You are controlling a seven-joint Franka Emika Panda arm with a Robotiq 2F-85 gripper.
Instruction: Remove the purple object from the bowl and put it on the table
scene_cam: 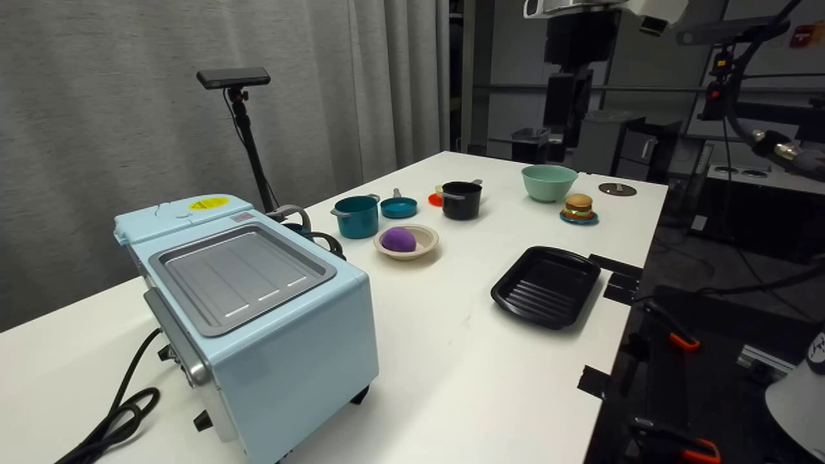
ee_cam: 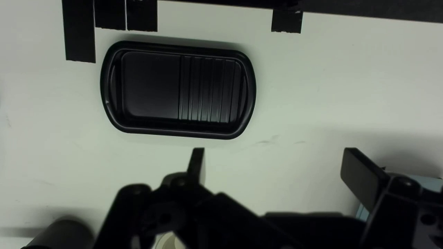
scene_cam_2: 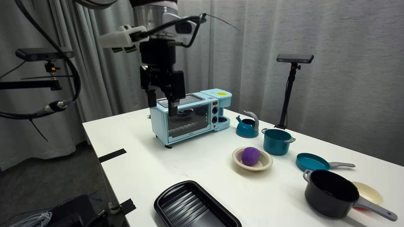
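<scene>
A round purple object (scene_cam: 398, 240) sits in a shallow beige bowl (scene_cam: 427, 249). Both exterior views show the purple object (scene_cam_2: 250, 156) inside the bowl (scene_cam_2: 265, 164), toward one side of it. The bowl stands on the white table (scene_cam: 445, 374). My gripper (scene_cam_2: 162, 105) is high above the table, apart from the bowl, pointing down. In the wrist view my gripper (ee_cam: 273, 149) has its fingers wide apart with nothing between them. A sliver of the beige bowl (ee_cam: 168, 241) shows at the bottom edge there; the purple object is hidden in that view.
A light blue toaster oven (scene_cam_2: 189, 121) stands beside the bowl. A black tray (ee_cam: 178, 90) lies near the table edge. A teal pot (scene_cam_2: 276, 143), teal pan (scene_cam_2: 311, 161), kettle (scene_cam_2: 247, 128) and black pot (scene_cam_2: 329, 195) stand around the bowl. A green bowl (scene_cam: 549, 185) and toy burger (scene_cam: 578, 206) are farther off.
</scene>
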